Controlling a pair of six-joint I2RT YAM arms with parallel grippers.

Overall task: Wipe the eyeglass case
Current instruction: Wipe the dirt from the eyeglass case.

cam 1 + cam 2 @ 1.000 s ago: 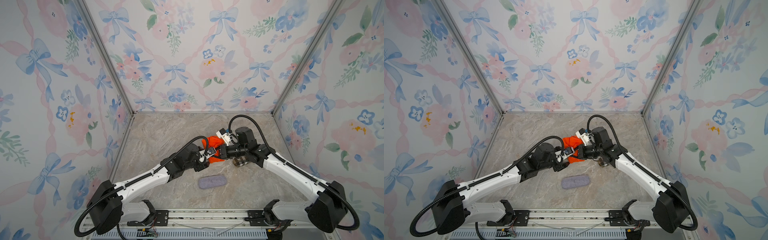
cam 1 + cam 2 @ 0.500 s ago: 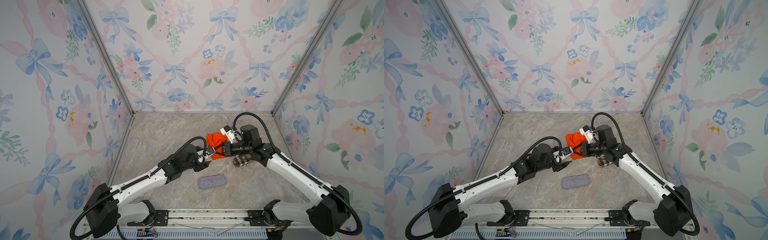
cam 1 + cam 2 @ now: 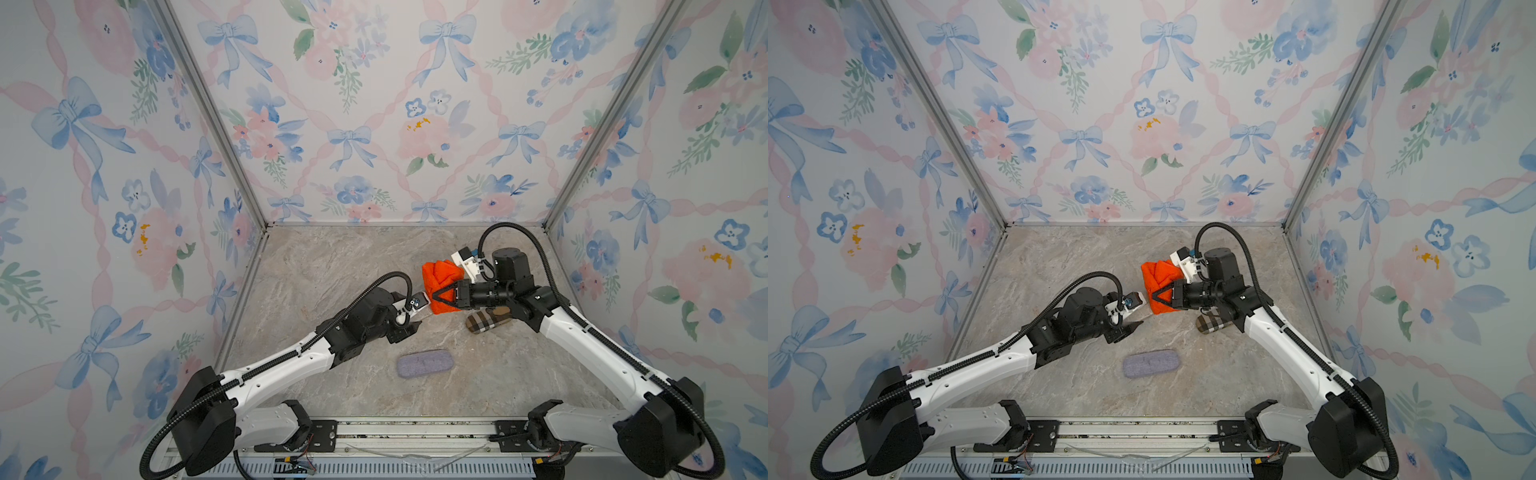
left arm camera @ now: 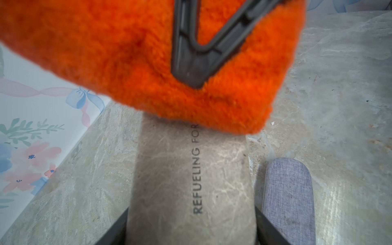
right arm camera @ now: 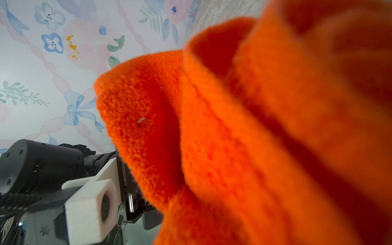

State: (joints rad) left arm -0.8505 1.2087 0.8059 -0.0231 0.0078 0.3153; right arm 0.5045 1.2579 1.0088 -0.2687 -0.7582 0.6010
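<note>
Here, eyeglass case (image 4: pixel 191 180) in left hand (image 4: pixel 192 220) — orange cloth (image 4: pixel 127 53) atop, touching.

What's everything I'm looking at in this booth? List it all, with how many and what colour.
cloth: 1, orange, in the right gripper, covering one end of the grey case
grey case: 1, marbled grey with lettering, in the left gripper
lilac case: 1, lilac-grey, on the table near the front
plaid case: 1, brown check, on the table, partly hidden
table: 1, grey marble look
walls: 3, floral, around the table
arms: 2, white and black
left gripper: 1, dark, holding the grey case
right gripper: 1, dark, pinching the cloth
</note>
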